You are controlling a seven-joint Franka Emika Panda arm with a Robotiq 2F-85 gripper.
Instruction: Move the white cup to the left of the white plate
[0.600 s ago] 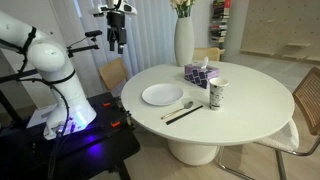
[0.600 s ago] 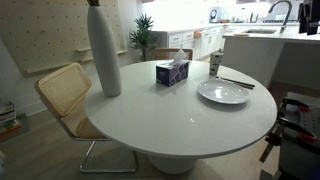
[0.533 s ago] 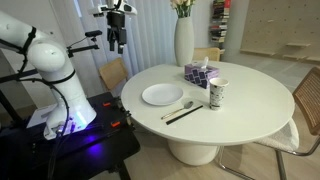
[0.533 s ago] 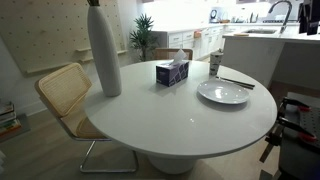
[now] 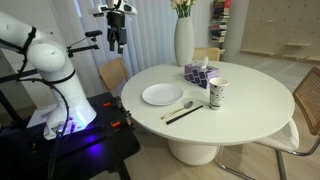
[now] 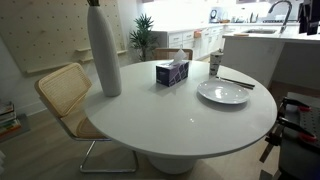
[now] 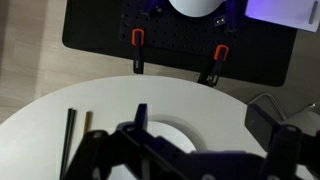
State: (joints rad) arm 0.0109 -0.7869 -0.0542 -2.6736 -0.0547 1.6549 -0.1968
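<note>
- In an exterior view the claw [image 5: 117, 42] hangs at upper left, too tiny to read. The white cup [image 5: 217, 94] stands on the table [image 5: 240, 115], right of the white plate [image 5: 162, 95].
- In an exterior view the cup [image 6: 216, 64] is small and dim, just behind the plate [image 6: 224, 93].
- Wrist view: the claw [image 7: 200, 125] is a dark blur along the bottom, fingers spread with nothing between them, covering most of the plate [image 7: 172, 130].
</note>
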